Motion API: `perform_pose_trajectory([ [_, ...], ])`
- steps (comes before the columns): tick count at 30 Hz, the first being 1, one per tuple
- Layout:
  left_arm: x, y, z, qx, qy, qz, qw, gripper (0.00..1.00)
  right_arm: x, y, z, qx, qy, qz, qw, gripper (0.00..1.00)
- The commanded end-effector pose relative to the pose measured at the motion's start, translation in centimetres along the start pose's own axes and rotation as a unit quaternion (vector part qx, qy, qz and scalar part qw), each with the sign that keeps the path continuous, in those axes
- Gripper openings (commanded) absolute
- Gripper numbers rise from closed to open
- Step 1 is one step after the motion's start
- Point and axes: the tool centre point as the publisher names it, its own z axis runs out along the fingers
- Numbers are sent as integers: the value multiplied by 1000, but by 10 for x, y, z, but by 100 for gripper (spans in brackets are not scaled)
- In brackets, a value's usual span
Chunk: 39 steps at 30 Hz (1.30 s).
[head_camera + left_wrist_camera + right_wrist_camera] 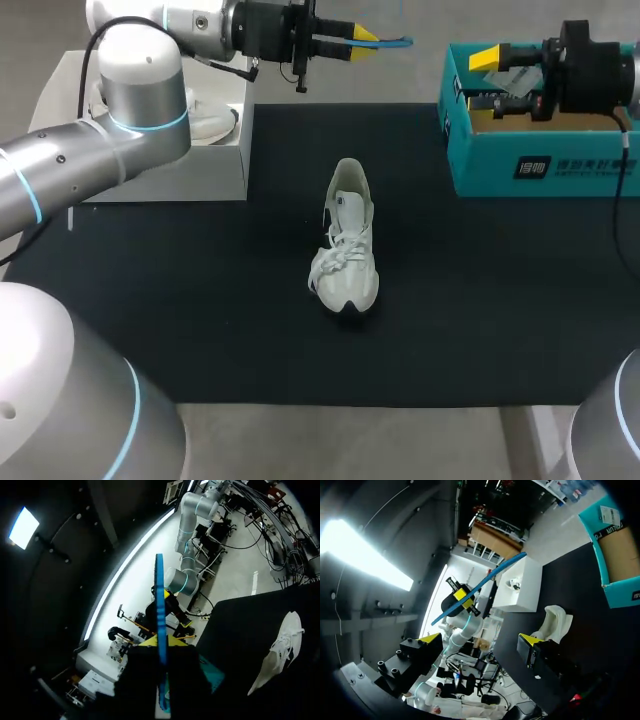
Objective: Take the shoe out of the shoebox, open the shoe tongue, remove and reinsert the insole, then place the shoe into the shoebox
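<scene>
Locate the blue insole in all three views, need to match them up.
Head view: blue insole juts from the left gripper, top middle.
Left wrist view: edge-on strip clamped in the left gripper.
Right wrist view: slanted strip in the left gripper, beyond the white shoe.
Shared landmark: the white shoe on the black table.

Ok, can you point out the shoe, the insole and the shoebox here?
shoe (343, 256), head view, on the laces at mid-shoe.
insole (396, 42), head view, on its free blue end.
shoebox (480, 165), head view, on the teal front wall.
</scene>
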Motion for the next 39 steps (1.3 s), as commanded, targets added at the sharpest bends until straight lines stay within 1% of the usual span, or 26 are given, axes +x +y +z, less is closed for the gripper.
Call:
perform_pose_trajectory([
  [1,2,-3,3,-50,-37,331,942,0,0,0,1,-1,-1,1,1000,100],
  [10,2,-3,3,-50,-37,331,942,0,0,0,1,-1,-1,1,1000,100],
  [11,2,-2,4,-50,-49,321,944,0,0,0,1,-1,-1,1,1000,100],
  [12,2,0,5,-59,-48,321,944,0,0,0,1,-1,-1,1,1000,100],
  [14,4,1,9,-59,-42,313,947,0,0,0,1,-1,-1,1,1000,100],
  [18,8,0,16,-65,-44,266,961,0,0,0,1,-1,-1,1,1000,100],
  [19,10,-1,17,-64,-52,255,963,0,0,0,1,-1,-1,1,1000,100],
  [24,19,0,21,-72,-48,227,970,0,0,0,1,-1,-1,1,1000,100],
  [27,22,0,23,-67,-43,233,969,0,2,5,4,2,0,-4,1000,100],
  [31,26,1,28,-60,-25,260,963,0,1,14,10,19,-2,-9,1000,100],
  [37,24,9,39,-65,-19,283,957,0,7,29,23,35,0,-16,999,100],
  [39,27,13,43,-68,-11,295,953,0,8,33,27,37,2,-15,999,93],
])
